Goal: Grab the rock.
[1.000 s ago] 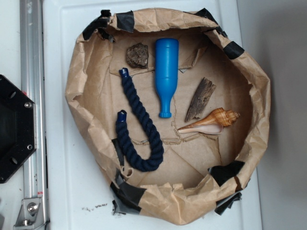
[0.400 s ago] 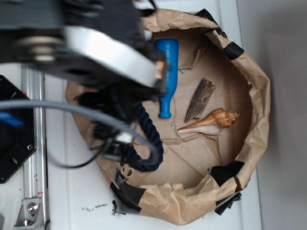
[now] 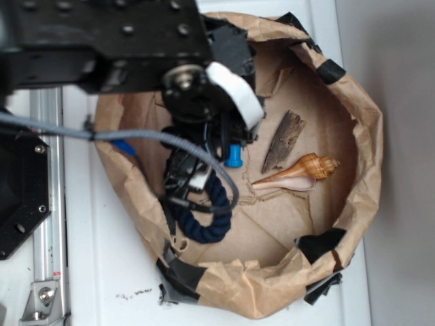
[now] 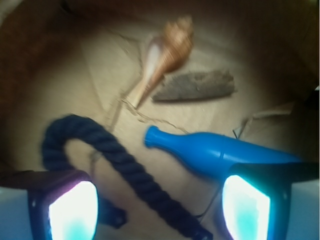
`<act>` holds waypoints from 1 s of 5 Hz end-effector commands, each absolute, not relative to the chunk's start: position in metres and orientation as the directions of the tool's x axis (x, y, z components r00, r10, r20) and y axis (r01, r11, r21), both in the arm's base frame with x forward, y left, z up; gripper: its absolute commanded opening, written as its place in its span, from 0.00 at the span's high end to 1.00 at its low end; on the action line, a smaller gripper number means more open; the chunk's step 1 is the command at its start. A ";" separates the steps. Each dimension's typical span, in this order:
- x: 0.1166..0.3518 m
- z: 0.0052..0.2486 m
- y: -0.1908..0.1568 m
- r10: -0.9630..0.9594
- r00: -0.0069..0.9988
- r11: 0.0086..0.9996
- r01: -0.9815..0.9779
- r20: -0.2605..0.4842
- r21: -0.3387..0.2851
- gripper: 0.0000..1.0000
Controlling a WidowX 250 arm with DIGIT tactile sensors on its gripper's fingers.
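Fingers (image 4: 74,209) were spread wide and empty, hanging over the blue bottle (image 4: 220,152) and rope (image 4: 120,170); the rock was out of sight, so the grab was all ahead.

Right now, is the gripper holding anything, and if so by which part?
Nothing is held. The gripper is open, its fingers apart above the rope and blue bottle. The rock is not visible.

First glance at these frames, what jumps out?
The black robot arm fills the exterior view's upper left, hanging over the brown paper nest and hiding the rock. From the wrist, the end effector is open above the bright blue bottle and navy rope, with the seashell and bark piece beyond.
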State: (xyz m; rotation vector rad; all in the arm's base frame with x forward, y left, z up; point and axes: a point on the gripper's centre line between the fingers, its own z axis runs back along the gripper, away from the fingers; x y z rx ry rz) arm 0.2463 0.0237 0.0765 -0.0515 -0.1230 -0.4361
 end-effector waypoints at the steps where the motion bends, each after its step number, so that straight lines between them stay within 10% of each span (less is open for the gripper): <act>1: 0.252 0.070 0.078 -0.356 0.928 0.934 0.356 0.113 0.020 0.00; 5: 0.249 0.071 0.079 -0.359 0.929 0.933 0.355 0.093 0.059 0.00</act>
